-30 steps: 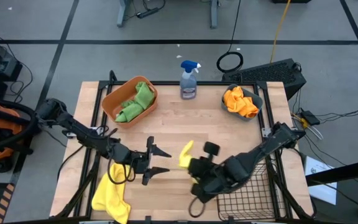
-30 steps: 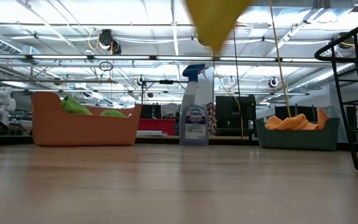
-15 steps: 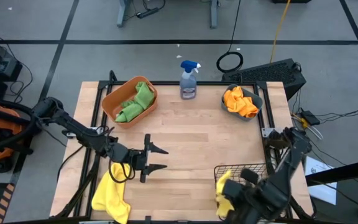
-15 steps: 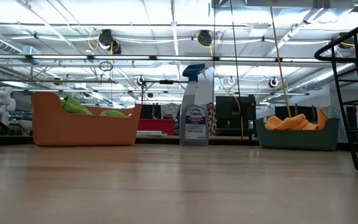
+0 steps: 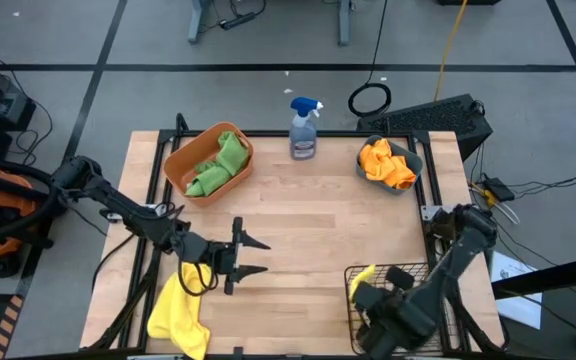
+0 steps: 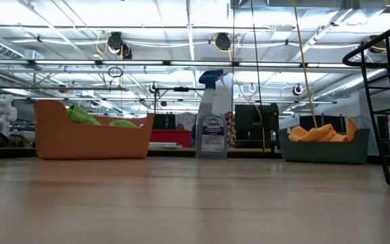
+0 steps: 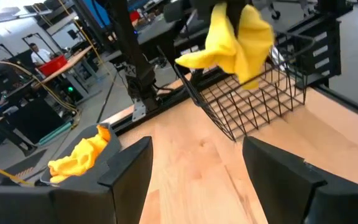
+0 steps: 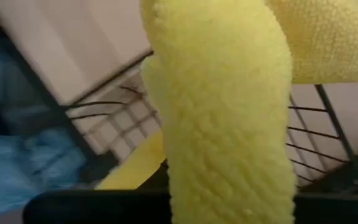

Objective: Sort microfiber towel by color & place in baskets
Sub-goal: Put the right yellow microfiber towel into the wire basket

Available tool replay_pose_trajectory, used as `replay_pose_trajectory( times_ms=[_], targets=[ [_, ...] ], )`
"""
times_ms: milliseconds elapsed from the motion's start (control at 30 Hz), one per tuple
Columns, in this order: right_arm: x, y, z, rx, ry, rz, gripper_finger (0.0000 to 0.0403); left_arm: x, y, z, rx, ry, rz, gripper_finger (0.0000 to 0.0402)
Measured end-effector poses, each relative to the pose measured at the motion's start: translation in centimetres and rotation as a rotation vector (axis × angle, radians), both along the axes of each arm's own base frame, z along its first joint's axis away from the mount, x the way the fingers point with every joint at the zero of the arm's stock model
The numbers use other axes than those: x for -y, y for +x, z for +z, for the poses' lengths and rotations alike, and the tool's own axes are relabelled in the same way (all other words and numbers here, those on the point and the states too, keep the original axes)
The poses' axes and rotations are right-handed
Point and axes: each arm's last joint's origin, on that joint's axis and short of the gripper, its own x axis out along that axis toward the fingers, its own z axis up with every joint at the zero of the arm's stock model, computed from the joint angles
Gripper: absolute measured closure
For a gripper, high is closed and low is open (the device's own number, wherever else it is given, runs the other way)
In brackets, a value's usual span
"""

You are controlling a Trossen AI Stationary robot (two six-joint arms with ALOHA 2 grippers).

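While the right gripper (image 5: 368, 300) hangs over the near-right corner w/ jaws pinched down on a yellow towel (image 7: 235, 38), that cloth dangles above the black wire mesh basket (image 5: 393, 310), so yellow evidently goes in the wire one. Right wrist view is nearly all yellow pile up close, basket wires behind it. Left wrist view confirms it: towel bunched and hanging free over the basket rim, not yet inside as far as I can tell. My read: release is next; risk is the cloth draping on the rim instead of dropping in.

Left gripper (image 5: 251, 256) sits low over the near-left of the table (image 5: 308, 210), jaws wide, nothing between them. A second yellow towel (image 5: 178, 315) lies crumpled at the near-left edge, just beside/behind that arm, prob the next pick, which would explain the open jaws parked there.

Mid table is bare wood.

Far side: orange oval tub (image 5: 208, 163) at far left holds green towels (image 5: 218, 165). Blue-topped spray bottle (image 5: 304, 128) stands upright at far centre, between the bins, not part of the sort. Teal bin (image 5: 390, 165) at far right holds orange towels (image 5: 386, 163). Green & orange look done; only the two yellows remain outside a basket.
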Motion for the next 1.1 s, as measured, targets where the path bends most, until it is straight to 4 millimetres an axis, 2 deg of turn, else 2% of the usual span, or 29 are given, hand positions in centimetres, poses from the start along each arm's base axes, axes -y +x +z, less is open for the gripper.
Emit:
replay_pose_trajectory(
  times_ms=[300, 400, 500, 600, 833, 967, 1100],
  targets=[
    [1.2, 2.5, -6.7, -0.030, 0.089, 0.103, 0.0380, -0.1, -0.1, -0.7, -0.070, -0.028, 0.011, 0.0149],
    [1.2, 2.5, -8.4, -0.028, 0.128, 0.061, 0.0380, -0.1, -0.3, -1.2, -0.124, -0.067, 0.029, 0.0149],
    [1.0, 1.9, -9.1, -0.038, 0.104, 0.040, 0.0374, -0.2, -0.4, -1.7, -0.182, -0.097, 0.048, 0.0149],
    [0.9, 1.7, -9.2, -0.041, 0.092, 0.022, 0.0346, -0.3, -0.6, -2.1, -0.229, -0.135, 0.071, 0.0149],
    [0.7, 1.6, -8.3, -0.070, 0.129, 0.036, 0.0238, -0.4, -0.7, -2.4, -0.266, -0.262, 0.117, 0.0149],
    [0.6, 1.3, -6.2, -0.078, 0.098, 0.048, 0.0197, -0.1, -1.5, -3.4, -0.379, -0.320, 0.159, 0.0149],
    [0.2, 0.7, -3.3, -0.041, 0.033, 0.076, 0.0187, 0.4, -2.9, -4.7, -0.521, -0.364, 0.223, 0.0149]
  ],
)
